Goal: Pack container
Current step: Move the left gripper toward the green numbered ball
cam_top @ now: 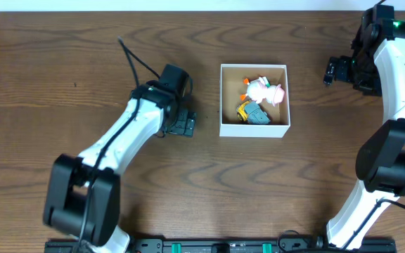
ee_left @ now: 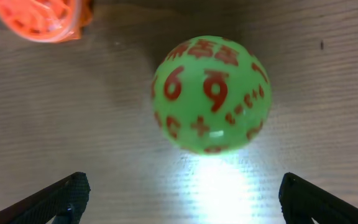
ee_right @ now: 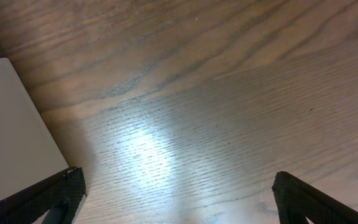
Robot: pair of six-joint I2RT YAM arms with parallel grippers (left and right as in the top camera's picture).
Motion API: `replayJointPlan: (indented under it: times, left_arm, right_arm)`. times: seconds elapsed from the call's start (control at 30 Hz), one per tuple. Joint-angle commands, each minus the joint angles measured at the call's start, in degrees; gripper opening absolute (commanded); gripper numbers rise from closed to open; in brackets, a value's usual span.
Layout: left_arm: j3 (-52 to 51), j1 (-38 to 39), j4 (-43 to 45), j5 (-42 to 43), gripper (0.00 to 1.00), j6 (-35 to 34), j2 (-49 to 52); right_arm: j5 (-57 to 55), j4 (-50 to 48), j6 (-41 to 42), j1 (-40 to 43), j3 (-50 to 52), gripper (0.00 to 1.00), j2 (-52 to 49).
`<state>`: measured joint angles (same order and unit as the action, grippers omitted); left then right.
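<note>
The left gripper point(cam_top: 182, 125) hung over the dark wooden table point(cam_top: 62, 56) with its jaws spread wide. In the left wrist view a green ball point(ee_left: 210, 93) with red numbers lay on the wood at 12 o'clock from the gap, free of both fingers point(ee_left: 61, 198). An orange object point(ee_left: 39, 17), cut off by the frame, sat at 10 o'clock from the ball. Between 2 and 3 o'clock from that gripper stood the container point(cam_top: 254, 130), near the table's middle, upright with its mouth facing up. Being square, it had no long axis, and its walls ran parallel to the table edges. Inside lay a white and pink toy point(cam_top: 262, 89) and, at 7 o'clock from it, a yellow and grey toy point(cam_top: 252, 112). Between 2 and 3 o'clock from the container, well apart, hovered the right gripper point(cam_top: 335, 70), its jaws also wide and holding nothing.
</note>
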<state>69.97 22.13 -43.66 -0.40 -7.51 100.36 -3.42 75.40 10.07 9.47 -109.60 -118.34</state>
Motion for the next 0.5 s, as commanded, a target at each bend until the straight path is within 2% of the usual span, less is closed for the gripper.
replayJointPlan:
  times: [0.0,0.17,0.47]
  left_arm:
    - [5.33,-0.2,-0.35,1.31,0.98,0.15,1.9]
    - [9.9,-0.2,-1.14,1.29,0.98,0.13,3.1]
    - [10.14,-0.2,-3.63,1.29,0.98,0.31,8.63]
  right_arm:
    - [-0.22,0.02,0.61,0.31,0.22,0.99,0.59]
    - [-0.22,0.0,0.61,0.31,0.22,0.99,0.59]
    - [-0.22,0.0,0.61,0.31,0.24,0.99,0.59]
